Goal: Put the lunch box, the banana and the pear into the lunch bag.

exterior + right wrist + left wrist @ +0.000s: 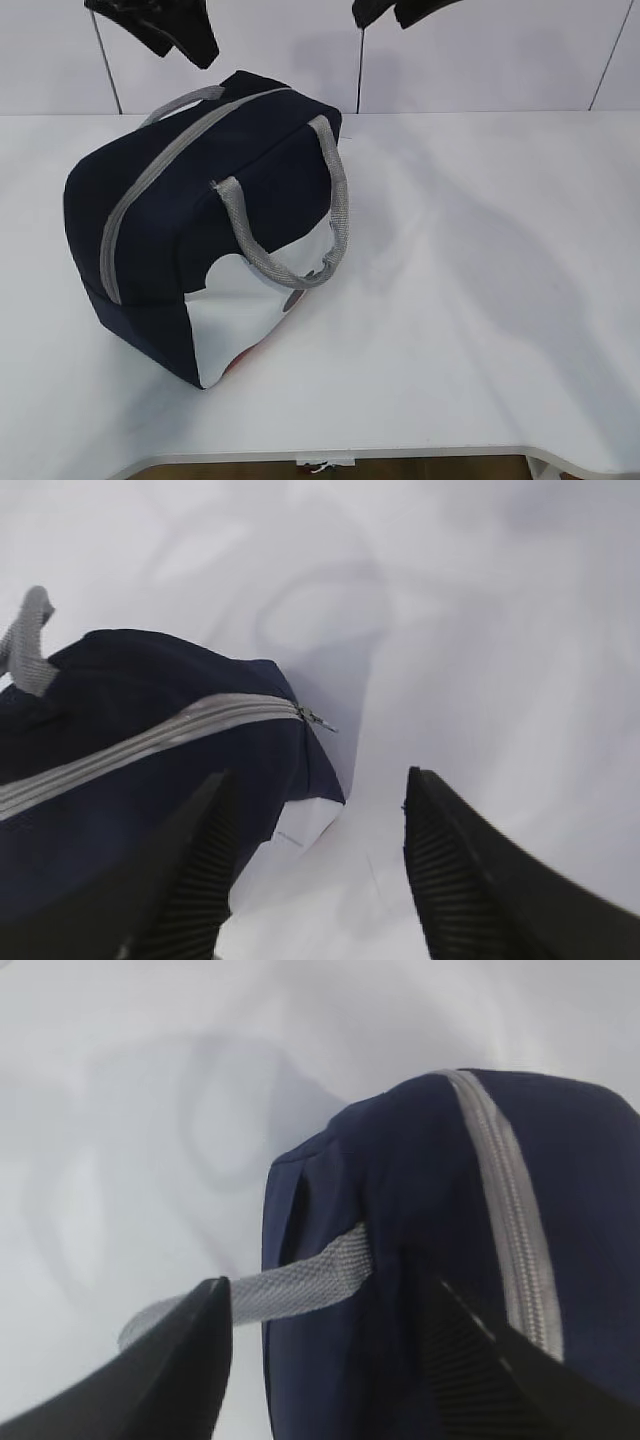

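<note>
The navy lunch bag [200, 230] stands on the white table, left of centre, with its grey zipper [150, 180] run shut across the top and one grey handle [335, 200] hanging over its white side panel. High above the bag, my left gripper [165, 30] is open; its wrist view looks down on the bag's top [420, 1180] and the other handle [300, 1285], with nothing held. My right gripper [400, 10] is also raised and open, over the bag's end by the zipper pull [315, 718]. The lunch box, the banana and the pear are out of view.
The white table [480, 300] stretches bare to the right of the bag. Its front edge [400, 455] runs along the bottom of the exterior view. A pale panelled wall [480, 60] stands behind.
</note>
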`<state>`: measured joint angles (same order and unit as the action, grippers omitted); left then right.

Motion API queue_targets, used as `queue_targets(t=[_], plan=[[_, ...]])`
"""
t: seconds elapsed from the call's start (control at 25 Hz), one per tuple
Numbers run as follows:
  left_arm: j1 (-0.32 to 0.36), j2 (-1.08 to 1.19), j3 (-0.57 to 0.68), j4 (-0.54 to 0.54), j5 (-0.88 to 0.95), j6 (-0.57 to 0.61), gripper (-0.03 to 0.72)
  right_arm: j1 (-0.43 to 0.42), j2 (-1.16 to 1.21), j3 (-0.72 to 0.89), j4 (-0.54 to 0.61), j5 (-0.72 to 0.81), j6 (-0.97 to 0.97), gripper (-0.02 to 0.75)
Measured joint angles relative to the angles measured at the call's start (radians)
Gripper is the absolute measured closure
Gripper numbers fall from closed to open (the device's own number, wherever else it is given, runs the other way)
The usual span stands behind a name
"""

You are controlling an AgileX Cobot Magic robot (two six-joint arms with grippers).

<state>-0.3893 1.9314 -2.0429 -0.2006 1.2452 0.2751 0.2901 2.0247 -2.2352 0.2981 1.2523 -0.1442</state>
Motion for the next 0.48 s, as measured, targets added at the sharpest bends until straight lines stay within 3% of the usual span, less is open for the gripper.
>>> queue_targets(t=[0.24,0.48], plan=[[0.000,-0.060,0.042,0.051,0.003,-0.094,0.240,0.000,-0.147,0.128,-0.038,0.000,0.002,0.300],[0.000,-0.180,0.206,0.092,0.004,-0.100,0.243,0.000,-0.352,0.304,-0.081,0.002,0.011,0.300]])
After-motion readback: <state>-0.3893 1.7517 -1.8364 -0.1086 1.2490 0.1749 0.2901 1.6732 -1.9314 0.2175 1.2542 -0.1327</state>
